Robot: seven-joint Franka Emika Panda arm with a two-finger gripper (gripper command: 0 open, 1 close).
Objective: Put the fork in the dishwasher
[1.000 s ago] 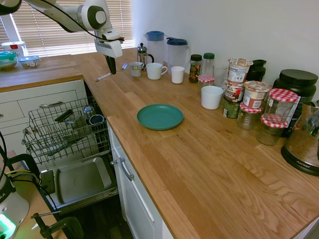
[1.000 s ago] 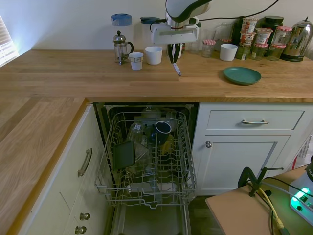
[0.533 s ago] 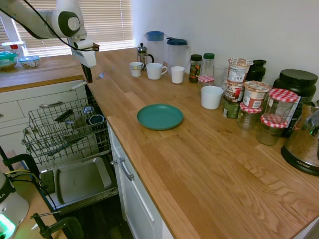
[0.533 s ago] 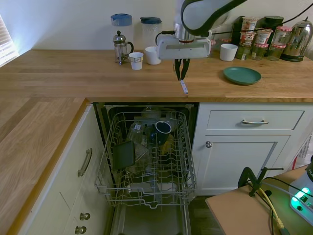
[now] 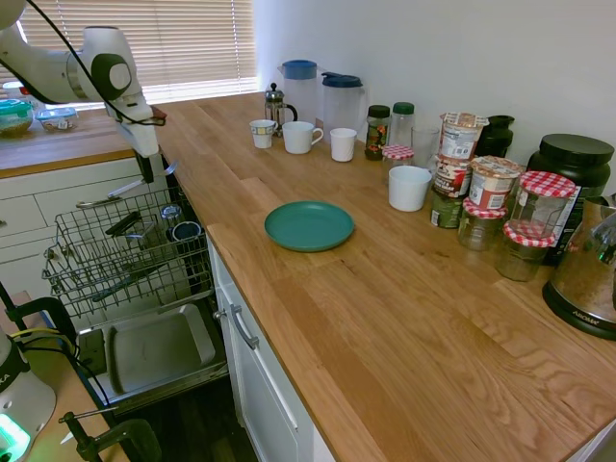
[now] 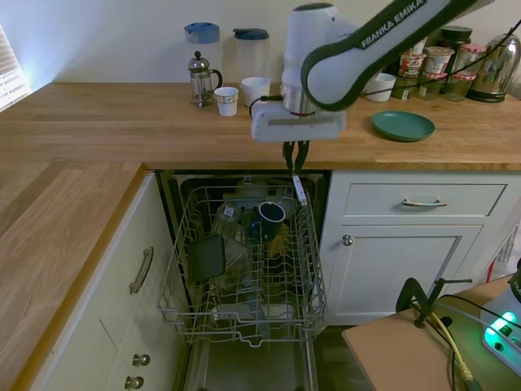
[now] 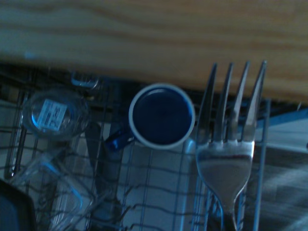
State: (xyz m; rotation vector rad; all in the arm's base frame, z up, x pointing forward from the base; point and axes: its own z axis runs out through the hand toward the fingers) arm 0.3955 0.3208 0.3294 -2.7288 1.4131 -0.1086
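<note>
My gripper (image 6: 293, 168) hangs just in front of the counter edge, over the back right part of the open dishwasher's wire rack (image 6: 305, 269), and it is shut on the fork (image 6: 299, 191). The fork is held roughly level, its tines toward the counter. From the other side, the gripper (image 5: 147, 176) holds the fork (image 5: 170, 168) above the rack (image 5: 72, 279), and the grey inner door panel (image 5: 154, 348) lies open below. Up close, the wrist view shows the fork's tines (image 7: 231, 103) beside a blue mug (image 7: 162, 115) standing in the rack.
The rack holds a glass (image 7: 55, 113), a dark tray (image 6: 207, 257) and other dishes. On the counter are a teal plate (image 5: 309, 225), white mugs (image 5: 300, 137), a French press (image 5: 276, 106), jugs and jars. White drawers (image 6: 423, 199) flank the dishwasher.
The arm has carried the fork off the counter, past its edge and lower, so it now hangs over the dishwasher rack. The gripper stays shut on it.
</note>
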